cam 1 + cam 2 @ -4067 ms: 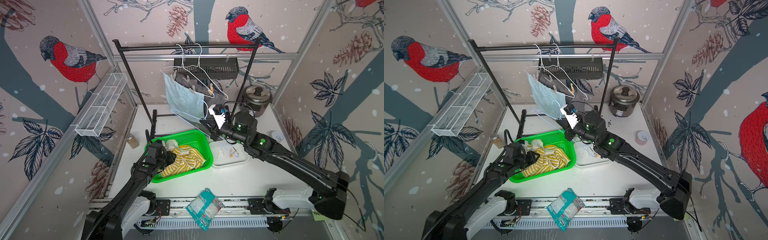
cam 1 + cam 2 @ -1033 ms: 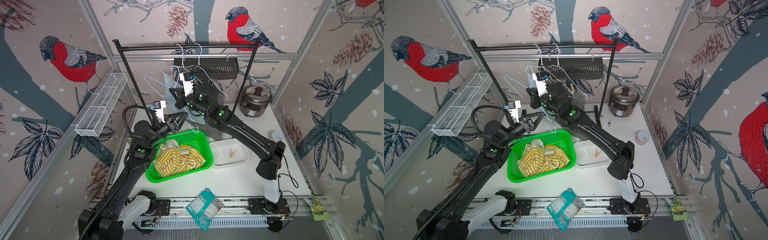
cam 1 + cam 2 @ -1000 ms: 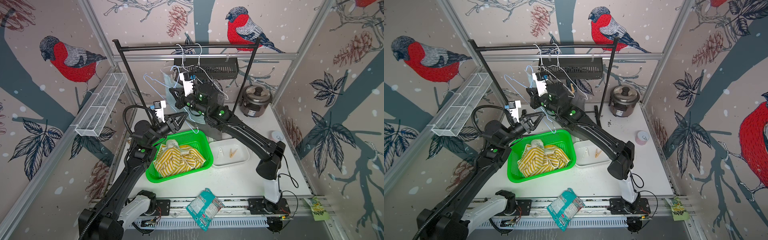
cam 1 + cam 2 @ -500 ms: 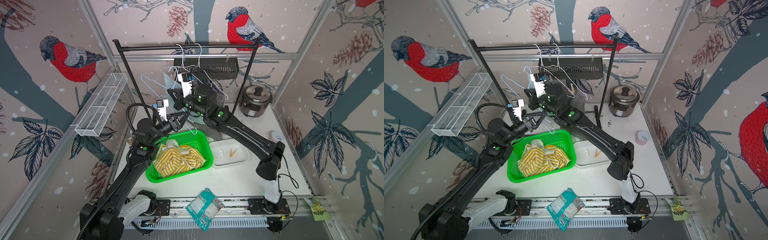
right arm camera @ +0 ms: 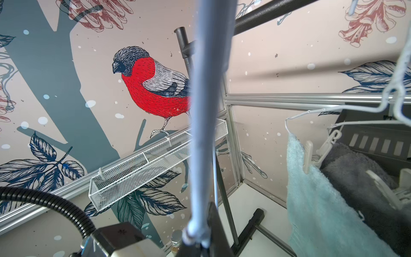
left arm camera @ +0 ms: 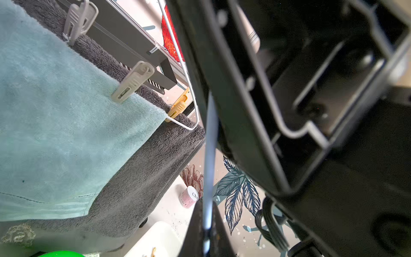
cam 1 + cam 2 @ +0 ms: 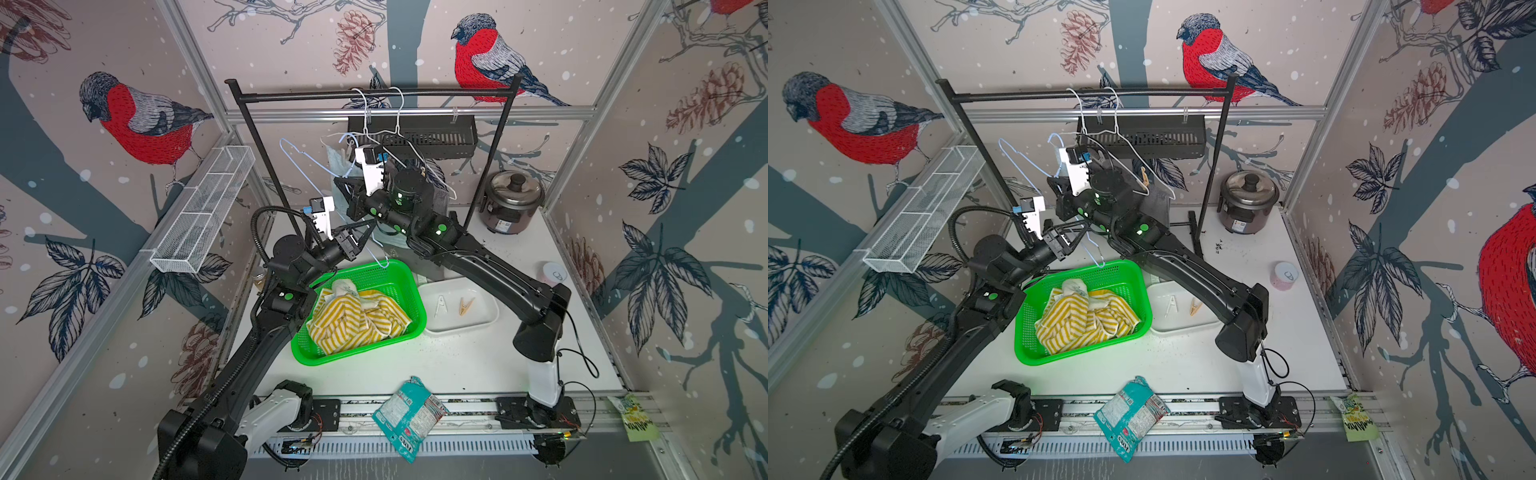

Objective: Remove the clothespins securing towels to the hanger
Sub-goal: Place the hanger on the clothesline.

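Bullfinch wallpaper lines the walls around a white counter (image 7: 457, 365), and a black rail (image 7: 299, 95) crosses the upper centre of both top views. The job looks roughly a third done. The striped towel (image 7: 353, 320) lies crumpled in the green basket (image 7: 305, 353) at the centre. 2 loose clothespins (image 7: 466, 306) rest in the white tray (image 7: 492, 318) just right of it.

The light blue towel (image 6: 66, 133) and the dark grey towel (image 6: 144, 178) hang from the rail on white hangers (image 6: 194, 104). The left wrist view shows at least 3 pins left to pull. 2 are grey clothespins (image 6: 133, 82) along the blue towel's edge at the upper left of the frame. The third is a yellowish clothespin (image 6: 178, 106) on the grey towel near the centre.

A bare pale blue hanger (image 5: 206, 111) is off the rail and slants from the upper left down toward the basket. The left fingers (image 7: 365, 230) are pressed together on its wire low down, just above the basket's back rim. The right fingers (image 7: 343, 187) sit at the wire higher up. The right wrist view shows the wire rising from their tips, but I cannot tell whether they clamp it or merely flank it.
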